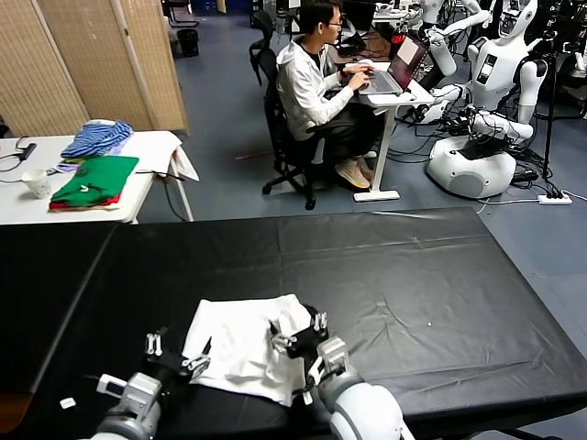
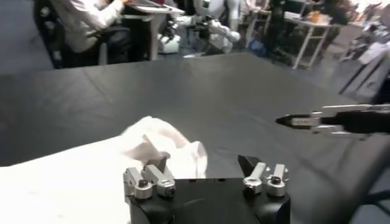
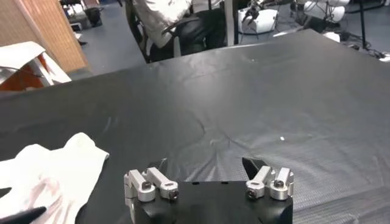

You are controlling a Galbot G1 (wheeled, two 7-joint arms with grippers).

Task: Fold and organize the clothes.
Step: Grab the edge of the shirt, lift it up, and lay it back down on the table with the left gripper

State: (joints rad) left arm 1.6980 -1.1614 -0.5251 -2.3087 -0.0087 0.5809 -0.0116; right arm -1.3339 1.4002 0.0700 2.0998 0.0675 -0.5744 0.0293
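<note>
The clothes are one white T-shirt (image 1: 240, 346), lying partly folded and plain side up near the front edge of the black table (image 1: 413, 293). My left gripper (image 1: 176, 354) is open at the shirt's left edge, low over the cloth. My right gripper (image 1: 300, 332) is open at the shirt's right edge, by a bunched corner. In the left wrist view the shirt (image 2: 91, 176) lies under and ahead of the open left gripper (image 2: 204, 163), and the right gripper's fingers (image 2: 317, 121) show farther off. In the right wrist view the open right gripper (image 3: 205, 164) is over bare table, beside the shirt (image 3: 52, 176).
A white side table at the back left holds green and red folded garments (image 1: 94, 180), a blue-striped garment (image 1: 96, 137) and a cup (image 1: 37, 183). A person (image 1: 316, 82) sits at a desk behind the table. Other robots (image 1: 486, 128) stand at the back right.
</note>
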